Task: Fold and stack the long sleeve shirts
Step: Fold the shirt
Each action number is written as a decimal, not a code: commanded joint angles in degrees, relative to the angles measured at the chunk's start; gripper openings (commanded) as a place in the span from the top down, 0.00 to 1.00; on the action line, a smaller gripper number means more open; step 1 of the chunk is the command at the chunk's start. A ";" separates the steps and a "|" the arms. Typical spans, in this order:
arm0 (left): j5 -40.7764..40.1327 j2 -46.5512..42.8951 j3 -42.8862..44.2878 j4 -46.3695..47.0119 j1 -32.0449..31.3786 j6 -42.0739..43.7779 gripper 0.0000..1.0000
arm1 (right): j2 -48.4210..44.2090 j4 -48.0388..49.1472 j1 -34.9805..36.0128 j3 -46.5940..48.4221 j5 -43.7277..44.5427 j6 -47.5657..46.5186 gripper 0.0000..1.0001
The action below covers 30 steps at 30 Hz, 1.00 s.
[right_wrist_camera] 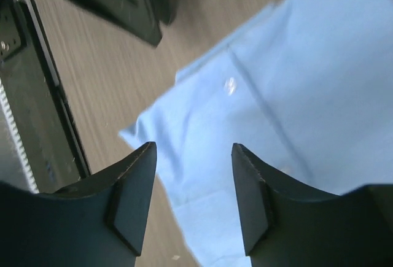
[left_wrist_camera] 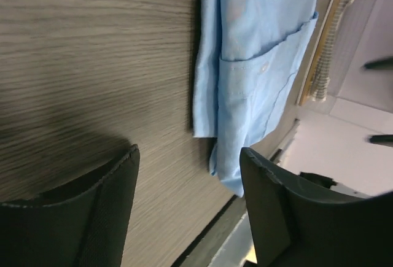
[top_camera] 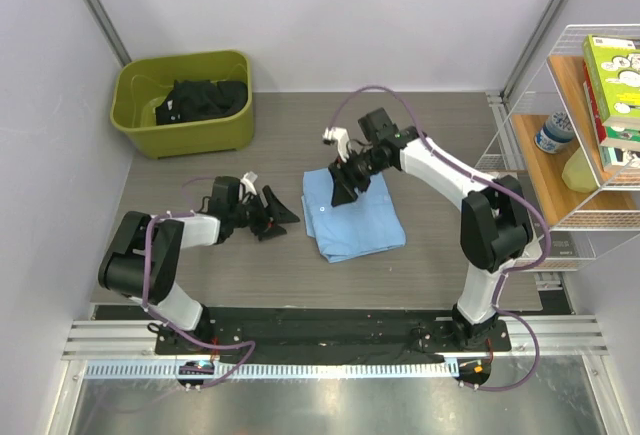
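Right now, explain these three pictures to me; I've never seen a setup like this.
Two robot arms are bolted at the near edge of a table. The overhead picture looks down from behind them; the other two come from cameras on each wrist, so the dark shapes at the bottom are that arm's own fingers. A folded light blue shirt lies on the table. The right gripper hovers over it, jaws apart, holding nothing. The left gripper sits beside the shirt, also open and empty. A green bin of dark clothes stands at the far left; a wire shelf is on the right.
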 commanded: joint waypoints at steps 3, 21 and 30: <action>-0.95 5.87 -0.65 18.86 -3.31 -6.96 0.35 | -1.30 -1.11 0.12 -10.75 6.38 0.88 0.50; -1.66 20.92 2.86 24.58 -4.98 -8.54 0.42 | 7.94 1.63 -0.41 -5.13 6.82 2.47 0.59; 0.62 25.39 5.67 29.41 -5.95 -8.80 0.44 | 8.72 1.63 -0.41 -4.69 6.03 2.99 0.59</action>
